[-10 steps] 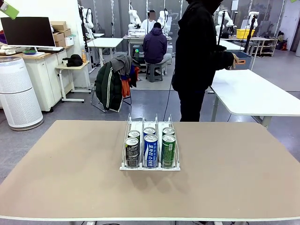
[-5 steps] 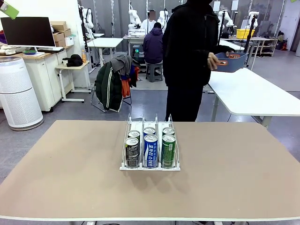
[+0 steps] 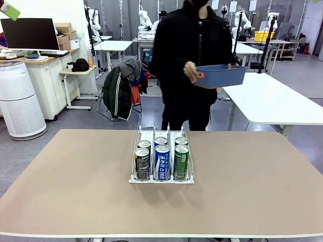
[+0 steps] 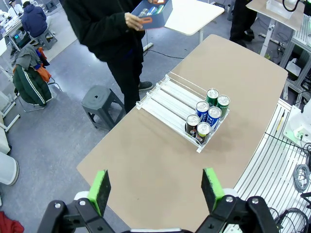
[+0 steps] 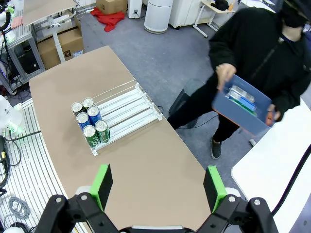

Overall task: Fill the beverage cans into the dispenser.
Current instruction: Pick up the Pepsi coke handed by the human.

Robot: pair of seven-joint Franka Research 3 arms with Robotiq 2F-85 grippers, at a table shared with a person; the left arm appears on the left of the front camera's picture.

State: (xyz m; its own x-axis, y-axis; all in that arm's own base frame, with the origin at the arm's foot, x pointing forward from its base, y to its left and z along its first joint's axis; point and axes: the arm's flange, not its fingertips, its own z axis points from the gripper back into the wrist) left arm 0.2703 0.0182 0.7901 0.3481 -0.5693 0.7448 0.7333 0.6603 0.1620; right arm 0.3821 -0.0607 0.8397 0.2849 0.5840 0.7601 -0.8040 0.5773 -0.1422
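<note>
The dispenser (image 3: 161,134) stands at the table's middle, its front end toward me. Several beverage cans fill the front of its three lanes: a black can (image 3: 142,164), a blue can (image 3: 162,162) and a green can (image 3: 181,161) lead, each with one more behind. A person beyond the far edge holds a blue tub (image 3: 220,75) with more cans (image 5: 240,96) inside. High above the table, my left gripper (image 4: 155,189) and right gripper (image 5: 158,187) are both open and hold nothing. The wrist views show the dispenser (image 4: 170,97) (image 5: 127,107) far below.
The brown table (image 3: 75,191) is bare around the rack. A grey stool (image 4: 99,99) stands at the far side beside the person. A white table (image 3: 272,98) sits behind on the right.
The person has turned from the white side table to face my table, bringing the blue tub round in front of the body. The cans in the rack have not moved.
</note>
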